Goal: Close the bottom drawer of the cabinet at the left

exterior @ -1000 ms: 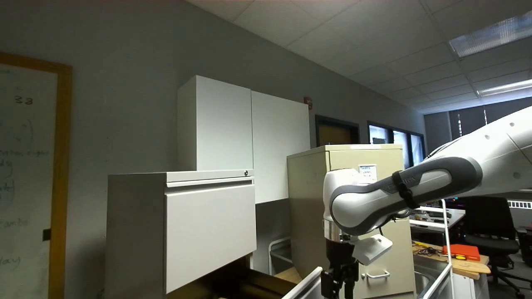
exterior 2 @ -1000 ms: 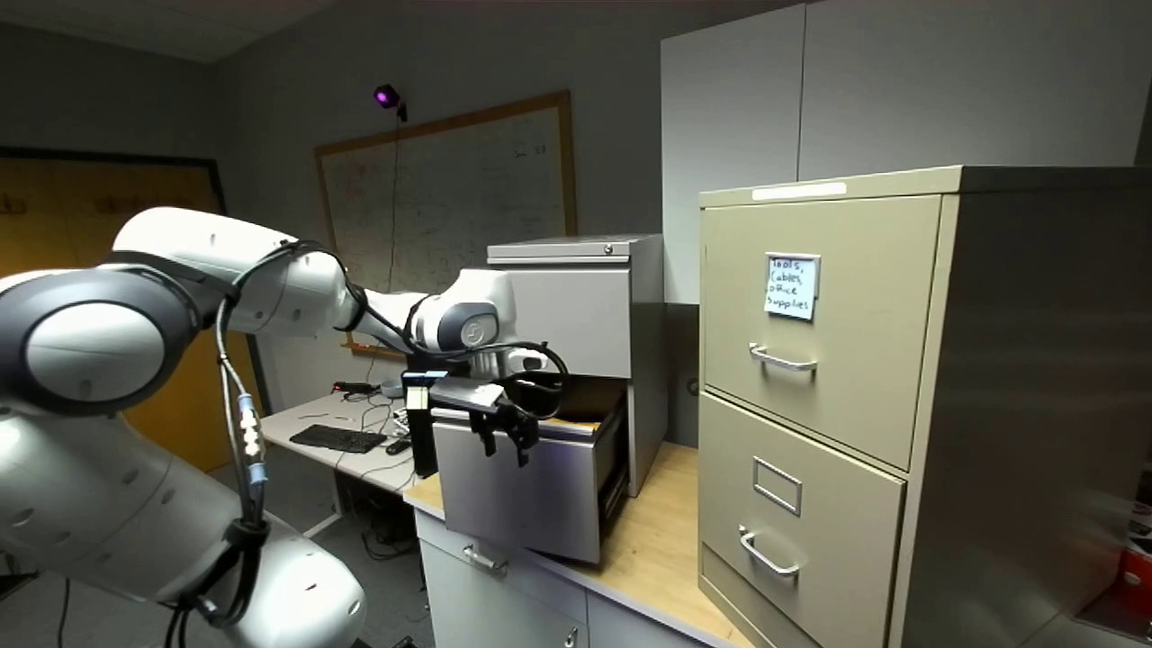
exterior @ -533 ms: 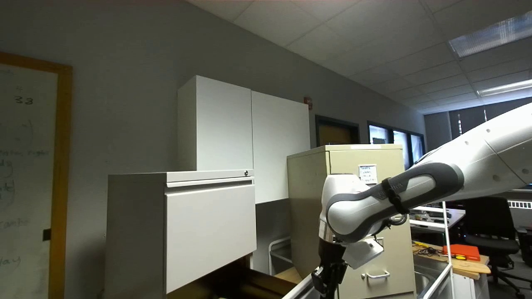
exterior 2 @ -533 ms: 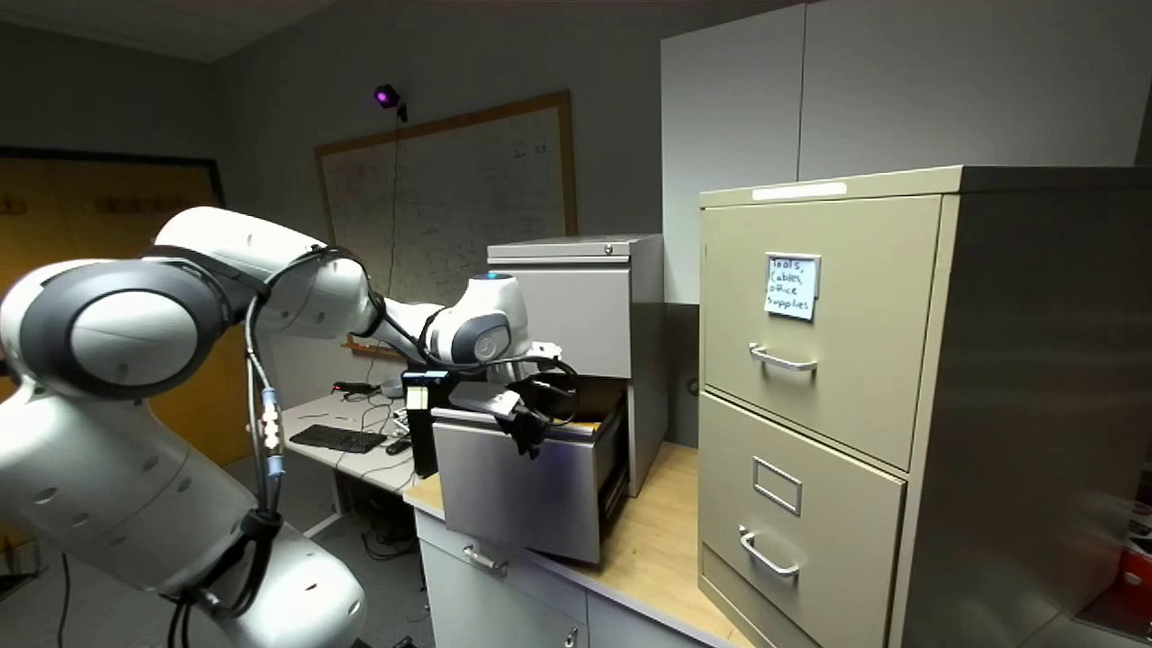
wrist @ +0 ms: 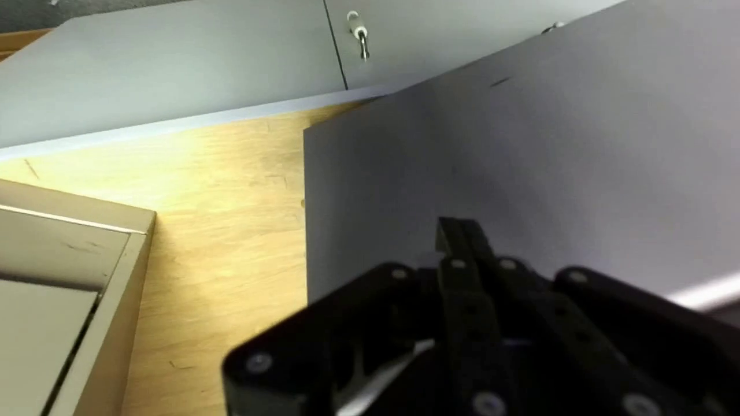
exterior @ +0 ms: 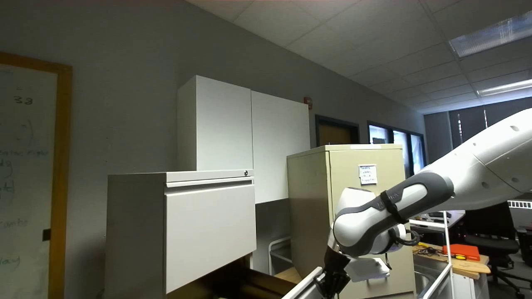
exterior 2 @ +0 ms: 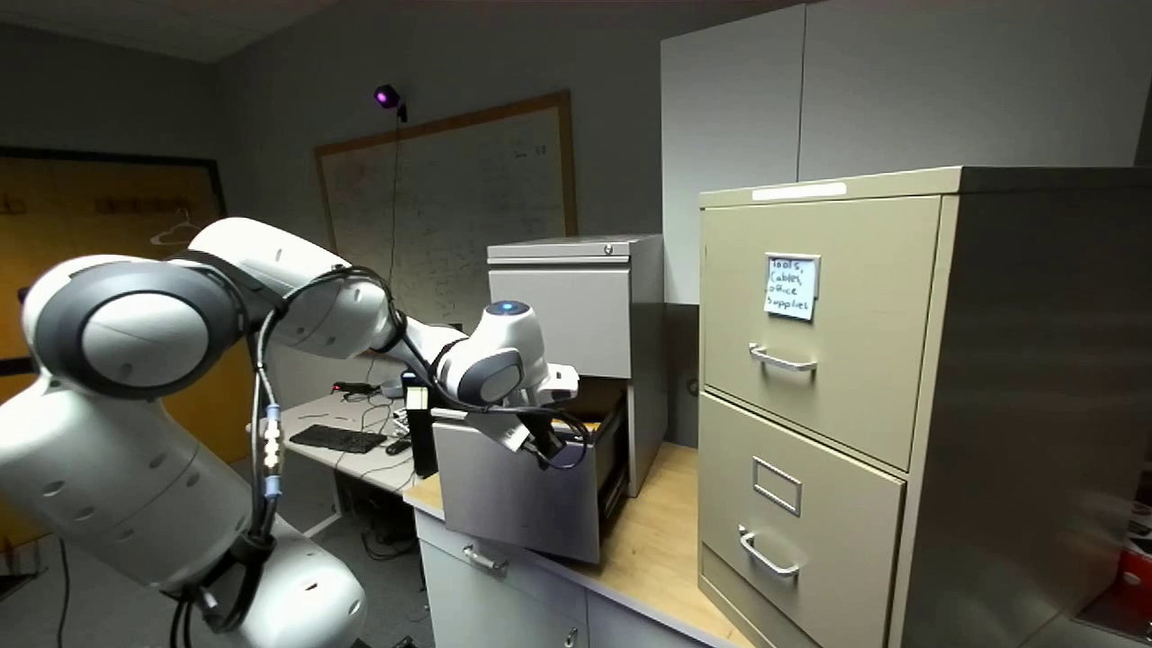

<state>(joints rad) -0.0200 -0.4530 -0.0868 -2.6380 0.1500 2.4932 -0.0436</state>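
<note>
The cabinet (exterior 2: 558, 310) is pale grey-white with flat drawer fronts, standing on a wooden counter. Its bottom drawer (exterior 2: 513, 504) is pulled well out, and something orange-yellow shows just inside. In an exterior view the cabinet's side (exterior: 135, 232) and part of the drawer's top rim (exterior: 305, 286) are visible. My gripper (wrist: 463, 224) is shut, its fingertips together with nothing between them. It hangs in front of the drawer front, near the top edge and toward the side by the beige filing cabinet. Whether the fingertips touch the front I cannot tell.
A beige filing cabinet (exterior 2: 810, 405) with handled drawers stands beside the cabinet, across a strip of wooden counter (exterior 2: 661, 522). White wall cupboards (exterior: 249, 133) hang behind. A desk with a keyboard (exterior 2: 337, 438) lies on the far side.
The gripper's fingers, apart a second ago, have come together. The hand has tilted and sunk lower by the drawer front. The drawer has not visibly moved.
</note>
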